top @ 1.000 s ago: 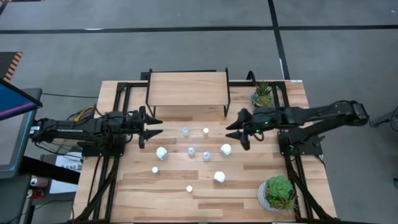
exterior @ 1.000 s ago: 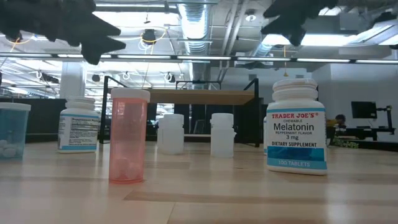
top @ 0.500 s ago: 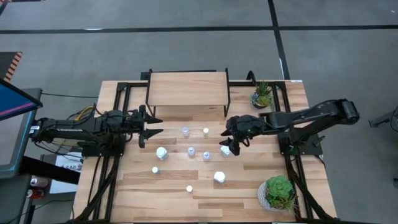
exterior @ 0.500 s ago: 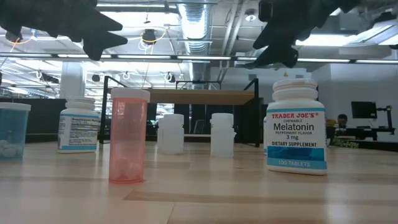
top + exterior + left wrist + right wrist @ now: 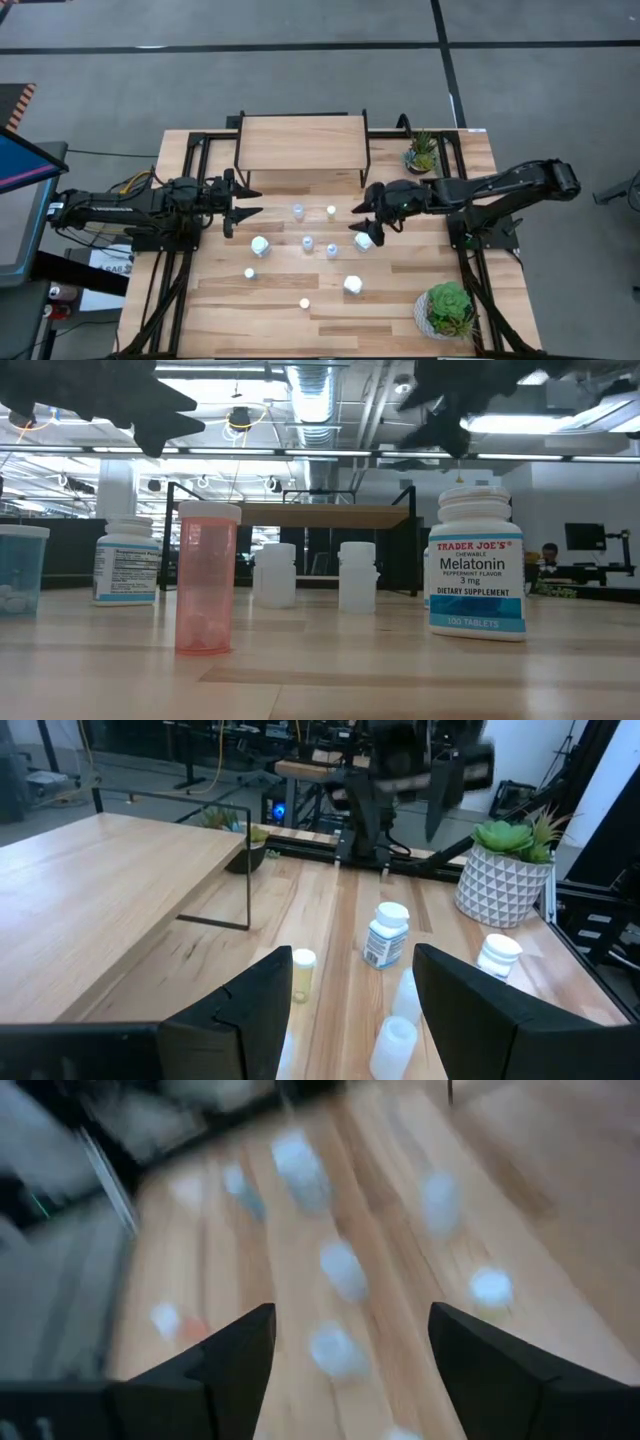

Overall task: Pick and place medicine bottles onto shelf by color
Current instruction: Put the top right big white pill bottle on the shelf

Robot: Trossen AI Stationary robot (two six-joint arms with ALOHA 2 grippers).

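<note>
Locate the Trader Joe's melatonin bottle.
In the low view, the white Trader Joe's melatonin bottle stands upright at right on the wooden table, below an open dark end effector.

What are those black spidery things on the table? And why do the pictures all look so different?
They are two robot arms, and each one ends in a pincer with two fingers for picking things up. The pictures differ because the cameras sit in different places. One looks straight down from above. One sits low on the table, so the bottles look huge. One rides on each arm's wrist and looks out past that arm's own fingers.

From above, the left pincer waits near the shelf, a little wooden board on thin black legs. The right pincer hovers open by a white bottle. Neither pincer holds anything.

Small medicine bottles stand on the table, like the pink bottle and the Melatonin bottle. There are two potted plants too. The shelf has no bottles yet.
</note>
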